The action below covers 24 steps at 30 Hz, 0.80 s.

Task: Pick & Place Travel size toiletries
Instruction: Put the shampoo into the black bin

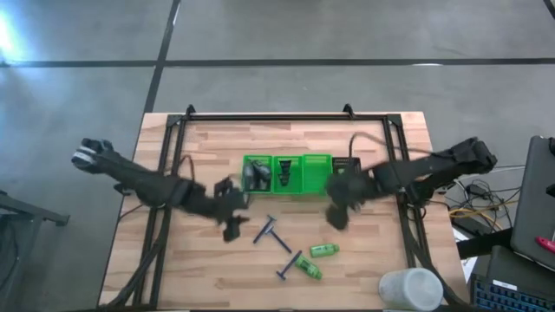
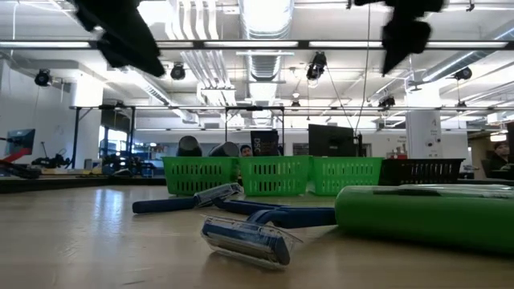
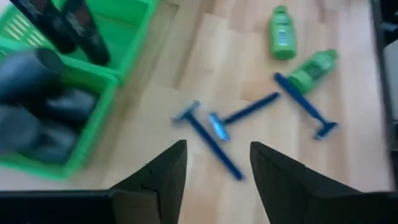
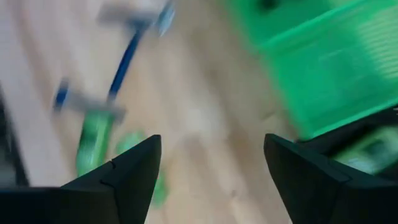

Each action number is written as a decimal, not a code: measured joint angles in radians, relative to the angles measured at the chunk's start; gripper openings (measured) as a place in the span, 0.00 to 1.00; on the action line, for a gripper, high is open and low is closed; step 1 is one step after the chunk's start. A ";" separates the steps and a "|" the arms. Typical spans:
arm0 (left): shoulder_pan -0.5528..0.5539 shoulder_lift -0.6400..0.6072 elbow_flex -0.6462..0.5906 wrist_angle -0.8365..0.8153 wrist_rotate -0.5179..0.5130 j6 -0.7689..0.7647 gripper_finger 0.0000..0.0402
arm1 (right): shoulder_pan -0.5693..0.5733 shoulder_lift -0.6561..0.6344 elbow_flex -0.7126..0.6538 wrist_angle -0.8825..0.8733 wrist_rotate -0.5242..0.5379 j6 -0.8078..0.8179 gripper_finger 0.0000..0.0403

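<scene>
Three blue razors lie on the wood between the arms: two crossed point(image 3: 214, 140) point(image 1: 266, 230) and one point(image 3: 305, 106) nearer the front. Two green mini bottles point(image 3: 282, 32) point(image 3: 313, 68) lie on their sides beside them point(image 1: 323, 250). The green three-compartment tray point(image 1: 286, 175) holds grey bottles point(image 3: 31, 118) and dark tubes point(image 3: 81, 31). My left gripper point(image 3: 217, 149) point(image 1: 232, 221) hangs open above the table, left of the razors. My right gripper point(image 4: 212, 142) point(image 1: 336, 215) hangs open in front of the tray's right end. Neither has anything between its fingers.
A small black bin point(image 1: 345, 166) stands against the tray's right end. A clear plastic cup point(image 1: 412, 290) lies at the table's near right corner. A black frame point(image 1: 286, 117) runs along the far edge and both sides. Bare wood shows at the near left.
</scene>
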 joint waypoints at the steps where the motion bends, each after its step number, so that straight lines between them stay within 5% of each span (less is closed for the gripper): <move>1: -0.039 0.003 0.000 0.000 -0.030 -0.050 0.45 | 0.032 0.000 -0.023 0.006 -0.015 -0.018 0.68; 7: -0.147 0.015 0.000 -0.001 -0.112 -0.295 0.45 | 0.154 0.016 -0.187 0.188 -0.173 -0.018 0.70; 11: -0.174 0.015 -0.003 -0.001 -0.118 -0.341 0.45 | 0.207 0.088 -0.242 0.260 -0.188 -0.049 0.74; 24: -0.185 0.016 -0.006 -0.001 -0.117 -0.338 0.45 | 0.274 0.413 -0.064 0.263 -0.126 -0.264 0.86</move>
